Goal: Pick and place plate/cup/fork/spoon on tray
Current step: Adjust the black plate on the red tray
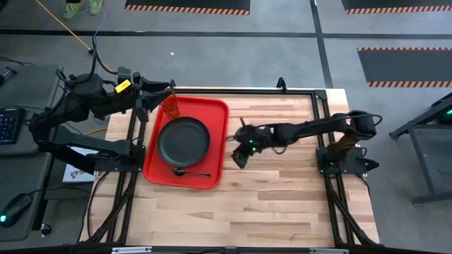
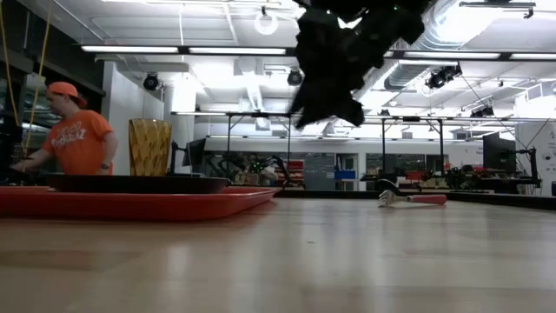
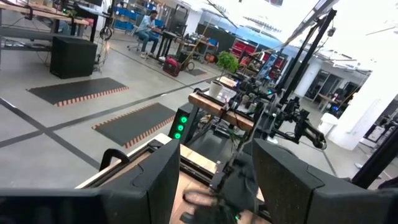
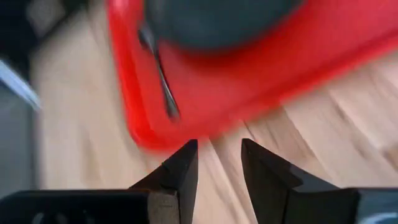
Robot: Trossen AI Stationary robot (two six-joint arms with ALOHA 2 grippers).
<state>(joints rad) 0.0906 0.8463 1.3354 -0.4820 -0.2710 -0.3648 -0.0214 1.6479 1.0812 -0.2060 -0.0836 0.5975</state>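
Observation:
The red tray [image 1: 220,113] lies on the table's left half. On it rest the dark plate [image 1: 183,139], the amber cup [image 1: 169,106], upright at the tray's far left corner, and the spoon [image 1: 192,172], near the tray's near edge. My right gripper [image 1: 240,154] hangs open and empty above the bare wood just right of the tray. Its wrist view [image 4: 216,165] shows the spoon [image 4: 160,78], the plate [image 4: 217,18] and the tray [image 4: 249,87] ahead. My left gripper [image 1: 154,97] is open high above the cup and the tray's far left corner, touching nothing. The fork lies on the table right of the tray.
Bare wood lies right of and nearer than the tray. The fork with its reddish handle [image 2: 408,199] lies far back on the table. A person in an orange shirt [image 2: 78,130] stands beyond the table. A black frame rail [image 1: 247,93] runs along the far edge.

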